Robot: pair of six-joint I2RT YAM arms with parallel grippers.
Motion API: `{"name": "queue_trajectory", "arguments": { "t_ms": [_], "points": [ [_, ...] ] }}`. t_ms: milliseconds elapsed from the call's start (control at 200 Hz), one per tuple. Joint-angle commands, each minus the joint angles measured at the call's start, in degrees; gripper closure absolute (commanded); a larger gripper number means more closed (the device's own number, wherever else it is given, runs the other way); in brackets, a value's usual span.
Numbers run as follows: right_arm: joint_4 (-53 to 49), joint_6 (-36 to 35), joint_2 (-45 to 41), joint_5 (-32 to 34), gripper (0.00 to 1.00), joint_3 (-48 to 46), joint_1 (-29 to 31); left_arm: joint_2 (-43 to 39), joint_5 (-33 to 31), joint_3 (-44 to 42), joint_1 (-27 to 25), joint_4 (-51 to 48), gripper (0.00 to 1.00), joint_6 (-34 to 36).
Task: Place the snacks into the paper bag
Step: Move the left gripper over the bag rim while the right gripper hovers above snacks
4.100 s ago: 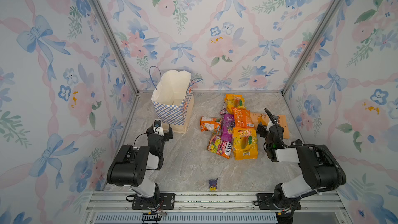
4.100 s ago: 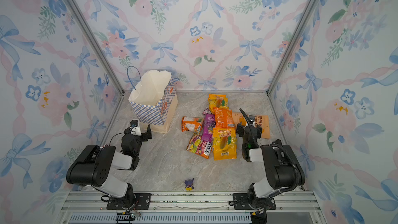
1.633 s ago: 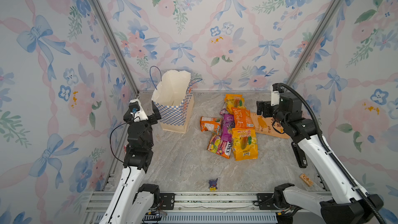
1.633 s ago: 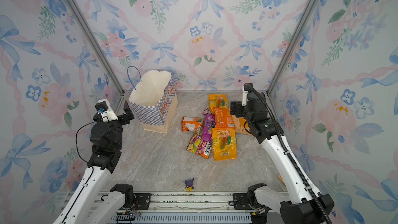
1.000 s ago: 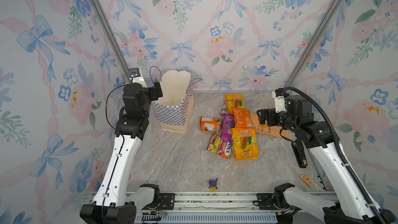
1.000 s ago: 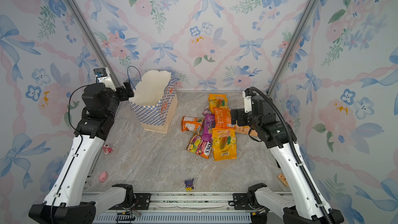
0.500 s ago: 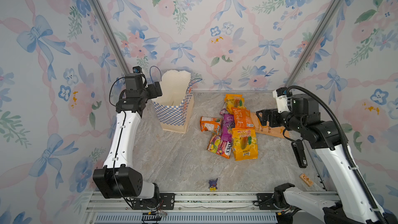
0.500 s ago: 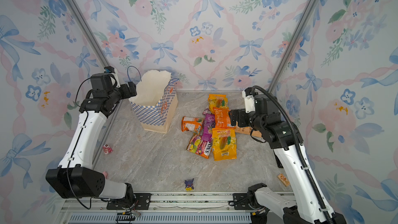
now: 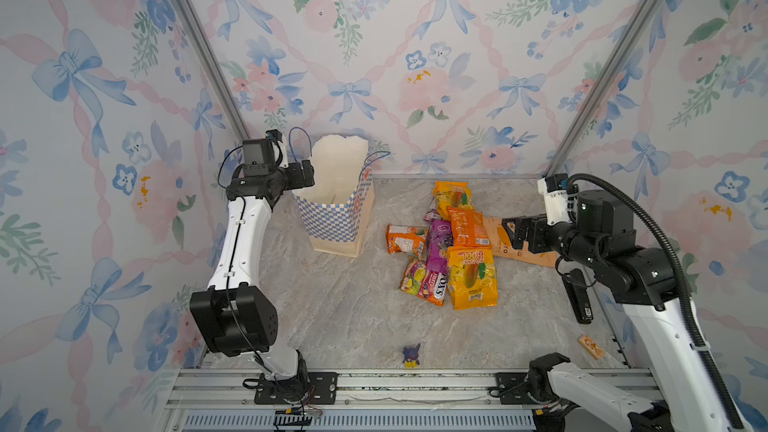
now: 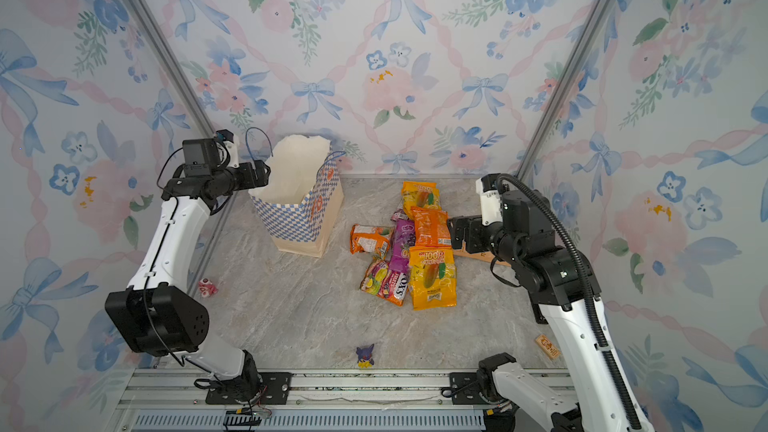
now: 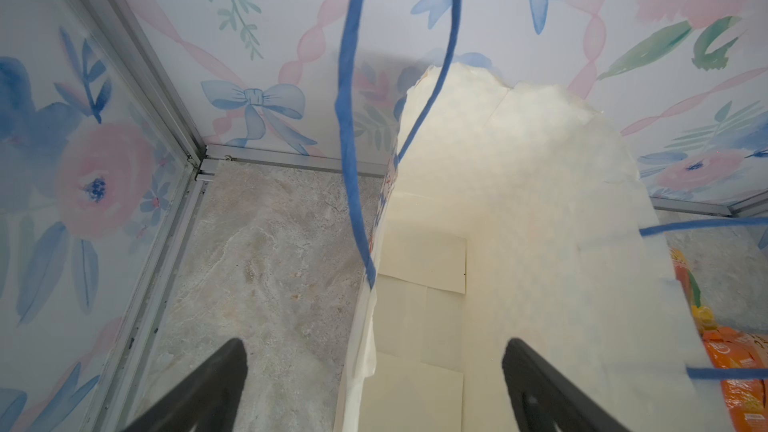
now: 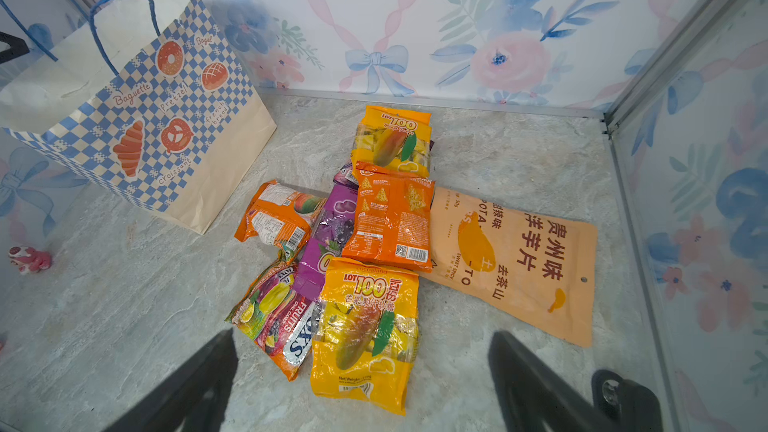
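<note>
Nothing is packed yet, as far as I can see. The paper bag [image 9: 332, 222] stands upright near the worktop's [image 9: 332, 317] back-left corner, its inside bare, and the snacks [image 9: 453, 251] lie heaped toward the back right. My left hand [image 11: 375, 342] hovers wide open at the bag's rim, gripping nothing. My right hand [image 12: 362, 333] hangs wide open above the heap, empty.

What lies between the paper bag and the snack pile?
Only bare tabletop lies between the bag and the snacks; both top views show it.
</note>
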Motion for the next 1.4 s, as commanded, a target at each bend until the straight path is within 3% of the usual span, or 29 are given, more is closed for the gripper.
{"name": "queue_trajectory", "arguments": {
  "t_ms": [0, 235, 855, 1015, 1190, 1395],
  "points": [
    [-1.7, 0.1, -0.9, 1.4, 0.04, -1.2, 0.5, 2.3, 0.3, 1.7, 0.3, -0.8, 0.02, 2.4],
    [-1.4, 0.1, -1.3, 1.4, 0.04, -2.4, 0.5, 4.4, 0.1, 2.8, 0.1, -0.8, 0.03, 4.2],
    [0.4, 0.6, -1.1, 1.1, 0.04, -4.0, 0.4, 9.4, -0.9, 6.1, -2.0, -0.7, 0.17, 5.0],
    [0.4, 0.7, -1.2, 1.2, 0.03, -4.0, 0.4, 9.8, -1.4, 6.1, -2.3, -0.7, 0.24, 5.0],
    [0.7, 1.0, -1.3, 1.2, 0.04, -4.3, 0.4, 10.1, -0.8, 6.4, -2.2, -0.6, 0.44, 3.1],
    [0.7, 1.3, -1.5, 1.1, 0.03, -4.4, 0.5, 11.0, 0.4, 6.9, -2.3, -0.7, 0.55, 2.6]
  ]
}}
